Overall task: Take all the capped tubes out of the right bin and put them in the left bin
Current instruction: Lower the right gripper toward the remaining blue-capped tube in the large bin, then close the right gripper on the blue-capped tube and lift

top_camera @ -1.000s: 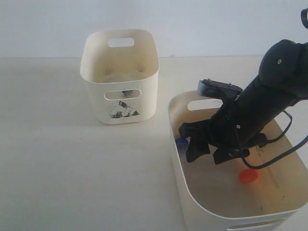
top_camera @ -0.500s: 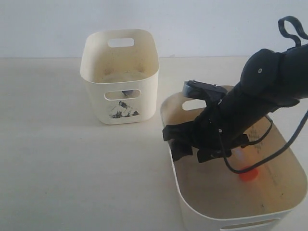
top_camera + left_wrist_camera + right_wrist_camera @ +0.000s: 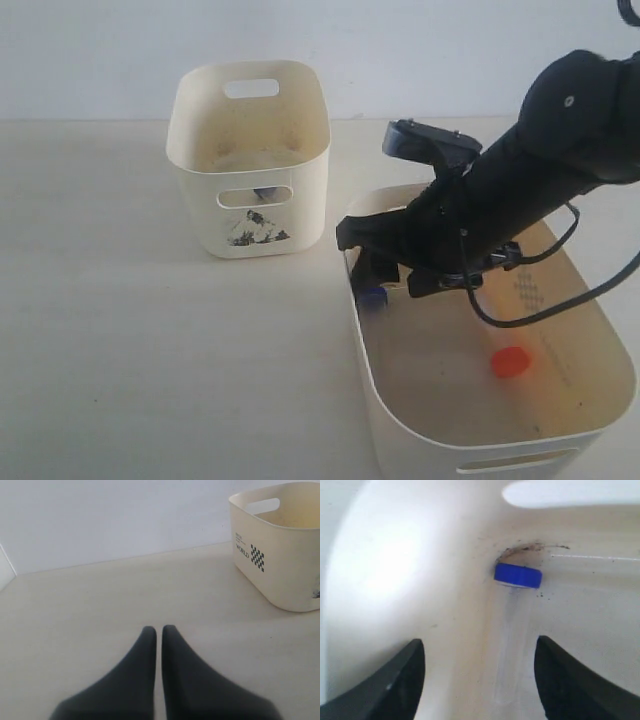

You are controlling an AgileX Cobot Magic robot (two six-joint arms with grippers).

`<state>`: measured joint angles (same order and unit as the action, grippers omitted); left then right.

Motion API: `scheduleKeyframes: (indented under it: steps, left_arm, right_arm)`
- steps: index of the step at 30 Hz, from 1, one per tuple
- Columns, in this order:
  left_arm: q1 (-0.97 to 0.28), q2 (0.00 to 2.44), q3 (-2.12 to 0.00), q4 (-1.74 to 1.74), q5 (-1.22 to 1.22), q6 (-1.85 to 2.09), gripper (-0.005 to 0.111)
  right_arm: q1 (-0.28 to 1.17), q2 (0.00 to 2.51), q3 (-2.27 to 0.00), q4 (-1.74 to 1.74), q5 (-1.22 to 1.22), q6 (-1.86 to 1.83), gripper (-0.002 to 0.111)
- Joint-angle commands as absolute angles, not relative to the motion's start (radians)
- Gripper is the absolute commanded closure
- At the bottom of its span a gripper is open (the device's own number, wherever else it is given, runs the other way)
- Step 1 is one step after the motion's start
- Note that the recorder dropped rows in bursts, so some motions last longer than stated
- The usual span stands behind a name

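Note:
In the exterior view my right gripper (image 3: 392, 284) is low inside the right bin (image 3: 372, 400), at its far-left corner, jaws apart and empty. A blue-capped tube (image 3: 373, 297) lies just under it against the wall. The right wrist view shows that blue cap (image 3: 518, 575) in the corner of the bin wall (image 3: 395, 555), ahead of the open right gripper (image 3: 480, 649). An orange-red cap (image 3: 511, 362) rests on the bin floor farther right. The left bin (image 3: 248, 160) stands behind, with something blue showing through its front slot (image 3: 265, 193). My left gripper (image 3: 156, 629) is shut, empty, over bare table.
The left wrist view shows the left bin's side (image 3: 280, 555) with a "WORLD" print, off beyond the fingers. My right arm (image 3: 560, 140) and its cable (image 3: 520, 310) hang over the right bin. A pale wall runs along the back of the table.
My right gripper has risen and moved toward the bin's left corner. The blue cap, hidden half a second ago, shows again. The right bin has shifted slightly.

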<state>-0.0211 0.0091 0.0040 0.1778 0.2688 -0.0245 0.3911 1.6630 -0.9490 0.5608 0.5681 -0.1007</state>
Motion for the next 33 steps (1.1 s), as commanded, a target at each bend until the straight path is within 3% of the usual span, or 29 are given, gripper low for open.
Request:
scheduleKeyframes:
  steps: [1, 13, 33]
  left_arm:
    - [-0.02, 0.006, 0.0, 0.177, 0.261, -0.036, 0.102]
    - [-0.02, 0.006, 0.0, 0.177, 0.261, -0.036, 0.102]
    - [-0.02, 0.006, 0.0, 0.177, 0.261, -0.036, 0.102]
  right_arm:
    - [0.389, 1.617, -0.961, 0.515, 0.598, -0.098, 0.047]
    - [0.389, 1.617, -0.956, 0.293, 0.672, 0.108, 0.047]
    - [0.389, 1.729, -0.897, 0.353, 0.564, 0.121, 0.047]
